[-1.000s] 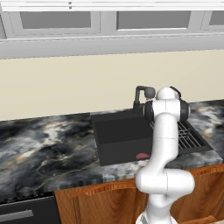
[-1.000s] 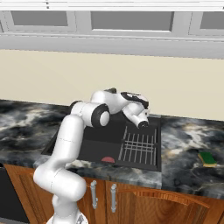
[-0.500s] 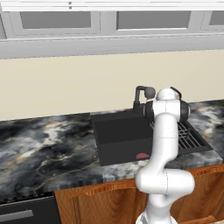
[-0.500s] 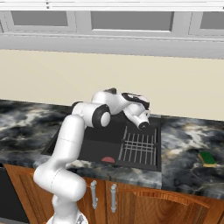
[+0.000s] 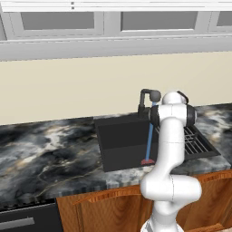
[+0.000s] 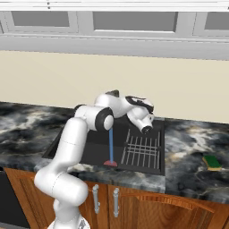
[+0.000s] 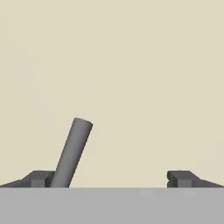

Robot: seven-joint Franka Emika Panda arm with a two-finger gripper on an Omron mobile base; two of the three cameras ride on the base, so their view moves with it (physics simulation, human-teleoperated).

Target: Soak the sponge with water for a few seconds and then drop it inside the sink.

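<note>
The sponge (image 6: 211,162), a small yellow block with a green top, lies on the marbled counter to the right of the sink (image 6: 85,150), well away from my arm. Water (image 6: 110,146) falls as a thin blue stream from the dark tap (image 5: 146,102) into the black basin and ends at a reddish patch (image 6: 110,163). The same stream of water (image 5: 149,140) shows in the sink (image 5: 122,138) in the left base view. My gripper (image 7: 111,179) is open, faces the beige wall and holds nothing. A grey tap lever (image 7: 72,152) leans beside its left fingertip.
A wire rack (image 6: 142,151) fills the right part of the basin. Grey-black marbled counter (image 5: 45,154) stretches to the left of the sink. Wooden cabinet doors (image 6: 147,210) run below, and windows are above the beige wall.
</note>
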